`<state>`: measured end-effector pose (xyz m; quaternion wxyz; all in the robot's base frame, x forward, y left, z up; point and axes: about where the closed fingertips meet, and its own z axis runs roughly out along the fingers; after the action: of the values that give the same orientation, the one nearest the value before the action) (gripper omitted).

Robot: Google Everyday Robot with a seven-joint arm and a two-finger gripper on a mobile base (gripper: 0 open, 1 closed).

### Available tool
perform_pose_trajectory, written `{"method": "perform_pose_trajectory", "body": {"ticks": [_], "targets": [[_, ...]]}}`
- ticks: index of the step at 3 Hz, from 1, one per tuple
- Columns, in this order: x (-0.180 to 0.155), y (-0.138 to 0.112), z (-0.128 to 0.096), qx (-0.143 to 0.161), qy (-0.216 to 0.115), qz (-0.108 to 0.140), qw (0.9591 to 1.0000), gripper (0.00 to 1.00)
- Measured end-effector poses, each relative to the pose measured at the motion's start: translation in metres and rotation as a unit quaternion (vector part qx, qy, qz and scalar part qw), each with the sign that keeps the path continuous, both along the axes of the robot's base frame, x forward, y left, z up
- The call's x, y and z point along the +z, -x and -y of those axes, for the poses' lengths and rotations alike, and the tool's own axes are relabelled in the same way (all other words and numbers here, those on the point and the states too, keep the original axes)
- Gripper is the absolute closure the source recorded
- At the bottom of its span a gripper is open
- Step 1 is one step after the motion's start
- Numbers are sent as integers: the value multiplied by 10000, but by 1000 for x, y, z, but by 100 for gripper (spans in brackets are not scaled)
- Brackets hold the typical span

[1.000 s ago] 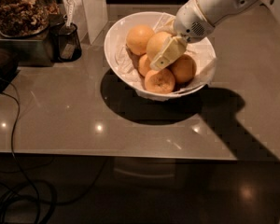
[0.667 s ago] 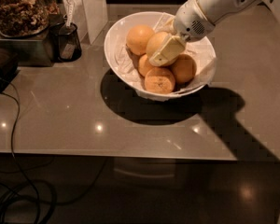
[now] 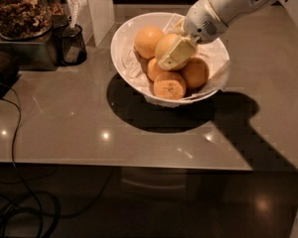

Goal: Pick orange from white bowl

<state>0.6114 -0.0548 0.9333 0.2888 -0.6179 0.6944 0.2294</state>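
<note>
The white bowl [image 3: 117, 51], lined with crinkled white paper, stands at the back middle of the grey counter and holds several oranges. The orange [image 3: 164, 43], pale yellow-orange and round, lies on top of the pile in the middle of the bowl. My gripper [image 3: 176, 54] reaches down into the bowl from the upper right, and its cream end lies across the front right of this orange, touching it. The front right of the orange is hidden behind the gripper. A flattened orange with a dimpled top [image 3: 170, 86] lies at the front of the bowl.
A jar of brown nuts [image 3: 20, 9] on a metal base, a black mesh cup [image 3: 72, 44] and a white box [image 3: 99, 9] stand at the back left. A dark object [image 3: 0, 71] lies at the left edge. Cables [image 3: 20, 212] lie on the floor below the counter's front edge [image 3: 139, 163].
The gripper has barely shifted against the pale orange; the oranges and bowl have not moved.
</note>
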Motion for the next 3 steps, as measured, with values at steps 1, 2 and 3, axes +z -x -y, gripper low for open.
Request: {"method": "perform_pose_trajectory", "body": {"ticks": [1,2,3], "targets": [[25,17,14,-80,-479,214,9986,100],[55,54,38,-246,-1105,307,9931,100],[77,105,62,-603,-1672,239,9838,100]]}}
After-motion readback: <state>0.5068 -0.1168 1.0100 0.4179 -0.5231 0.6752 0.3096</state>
